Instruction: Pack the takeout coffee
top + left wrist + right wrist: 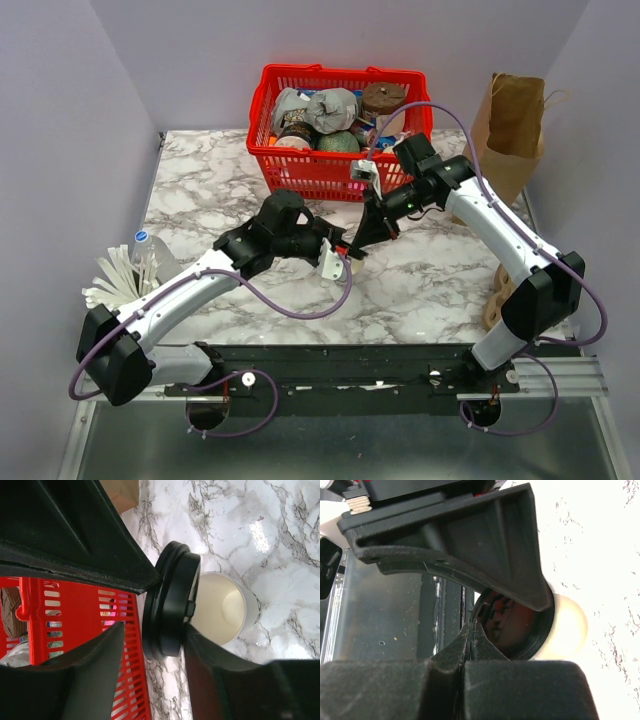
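Between left tool [161, 607] jaws: takeout coffee [222, 607] lid, touching upper jaw.

**Occluded and unresolved regions**
Left wrist view: black fingers [75, 540] cover the upper lid rim and lower wall of the takeout coffee [222, 607]. Top view: it is hidden beneath the left claw [343, 257] and right claw [358, 243], midway between the table's [440, 285] side edges. Right wrist view: the table is washed out. Several red basket [330, 168] items: too small to identify.

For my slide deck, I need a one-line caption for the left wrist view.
Left hand straddling the takeout coffee's black lid over the marble table, red basket nearby.
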`<action>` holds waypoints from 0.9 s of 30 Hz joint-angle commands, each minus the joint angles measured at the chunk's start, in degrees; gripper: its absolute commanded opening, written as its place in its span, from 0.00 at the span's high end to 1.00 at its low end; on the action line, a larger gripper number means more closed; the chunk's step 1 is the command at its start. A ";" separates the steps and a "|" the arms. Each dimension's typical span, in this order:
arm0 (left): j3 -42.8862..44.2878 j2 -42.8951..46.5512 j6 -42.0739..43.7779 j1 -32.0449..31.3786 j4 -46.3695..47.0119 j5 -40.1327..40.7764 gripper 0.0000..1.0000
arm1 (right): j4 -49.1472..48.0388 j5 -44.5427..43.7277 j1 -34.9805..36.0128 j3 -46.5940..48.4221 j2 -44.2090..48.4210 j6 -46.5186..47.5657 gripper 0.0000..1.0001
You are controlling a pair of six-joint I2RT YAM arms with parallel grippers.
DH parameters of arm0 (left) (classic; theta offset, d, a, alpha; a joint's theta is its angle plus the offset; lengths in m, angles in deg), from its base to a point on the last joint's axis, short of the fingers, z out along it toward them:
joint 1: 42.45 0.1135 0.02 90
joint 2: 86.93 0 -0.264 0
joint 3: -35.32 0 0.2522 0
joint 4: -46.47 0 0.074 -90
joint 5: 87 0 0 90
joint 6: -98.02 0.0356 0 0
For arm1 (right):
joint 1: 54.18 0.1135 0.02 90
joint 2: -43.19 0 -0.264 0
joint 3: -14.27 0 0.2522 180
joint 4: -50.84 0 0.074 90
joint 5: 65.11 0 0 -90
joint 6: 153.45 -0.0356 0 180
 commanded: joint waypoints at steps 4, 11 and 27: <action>2.67 -1.26 4.63 -0.39 -4.14 -3.01 0.58 | 0.82 -1.66 0.29 1.28 -0.52 1.31 0.99; 4.52 -3.11 2.89 -0.39 -7.31 -3.89 0.68 | 1.08 -2.88 0.20 2.41 -0.26 1.04 0.98; -1.54 -4.77 -58.97 9.08 11.92 -18.64 0.68 | -43.83 -17.84 -9.20 -20.51 17.06 -32.69 0.00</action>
